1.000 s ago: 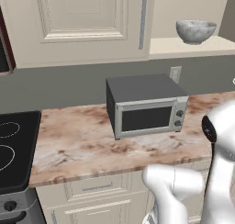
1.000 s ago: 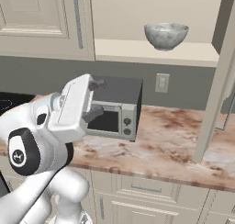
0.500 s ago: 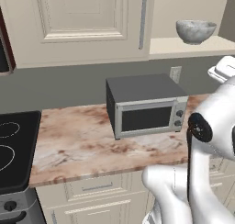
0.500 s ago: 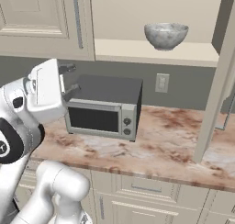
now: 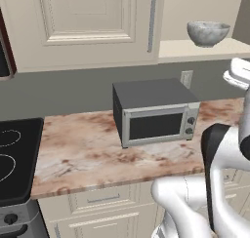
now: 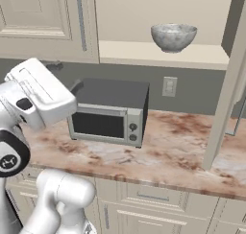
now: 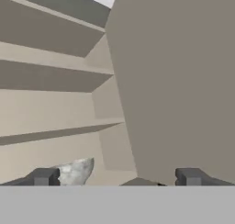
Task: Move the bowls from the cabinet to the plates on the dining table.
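One mottled grey-white bowl (image 5: 208,33) (image 6: 174,36) stands upright on the bottom shelf of the open cream cabinet (image 6: 158,53). In the hand view a bit of the bowl (image 7: 75,170) peeks up at the lower left, just beside the left fingertip. My gripper (image 7: 117,178) is open with nothing between its fingers and looks up into the cabinet shelves. My white hand (image 6: 41,91) hangs left of and below the bowl, well apart from it. The plates and the dining table are out of view.
The open cabinet door (image 6: 229,84) juts out to the right of the bowl. A closed cabinet door with a bar handle (image 5: 152,22) is to the left. A silver microwave (image 5: 156,112) sits on the marble counter (image 5: 83,149) below, with a stove (image 5: 12,154) at far left.
The arm has swung, carrying the hand leftward in the right base view and tilting it up toward the cabinet. The bowl has not moved and the gripper stays open.
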Available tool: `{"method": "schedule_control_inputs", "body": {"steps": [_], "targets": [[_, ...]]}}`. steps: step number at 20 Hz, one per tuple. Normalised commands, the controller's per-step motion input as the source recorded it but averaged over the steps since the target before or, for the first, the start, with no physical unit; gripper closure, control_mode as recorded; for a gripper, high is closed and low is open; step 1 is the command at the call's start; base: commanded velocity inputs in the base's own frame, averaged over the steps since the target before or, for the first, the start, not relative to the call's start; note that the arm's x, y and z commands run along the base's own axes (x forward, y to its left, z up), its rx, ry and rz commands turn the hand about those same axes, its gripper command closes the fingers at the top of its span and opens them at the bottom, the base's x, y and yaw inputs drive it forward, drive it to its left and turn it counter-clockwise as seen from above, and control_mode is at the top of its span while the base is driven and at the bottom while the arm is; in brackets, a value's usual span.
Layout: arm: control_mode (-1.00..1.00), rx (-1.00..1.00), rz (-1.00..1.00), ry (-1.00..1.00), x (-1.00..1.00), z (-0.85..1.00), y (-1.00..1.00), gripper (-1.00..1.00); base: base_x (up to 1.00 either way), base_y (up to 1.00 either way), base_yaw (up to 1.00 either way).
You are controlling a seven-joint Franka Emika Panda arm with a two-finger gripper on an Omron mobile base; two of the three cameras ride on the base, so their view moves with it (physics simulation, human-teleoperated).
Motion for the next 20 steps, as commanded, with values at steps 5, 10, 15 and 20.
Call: {"method": "schedule_control_inputs", "body": {"steps": [5, 10, 15, 20], "targets": [[-1.0, 0.0, 0.29, 0.0, 0.39, 0.0, 0.0, -1.0, 0.0, 0.0, 0.0], [-1.0, 0.0, 0.14, 0.0, 0.62, -0.09, 0.09, -1.0, 0.0, 0.0, 0.0], [-1.0, 0.0, 0.13, 0.0, 0.63, -0.16, 0.27, -1.0, 0.0, 0.0, 0.0], [-1.0, 0.0, 0.11, 0.0, 0.58, -0.25, 0.35, -1.0, 0.0, 0.0, 0.0]]}}
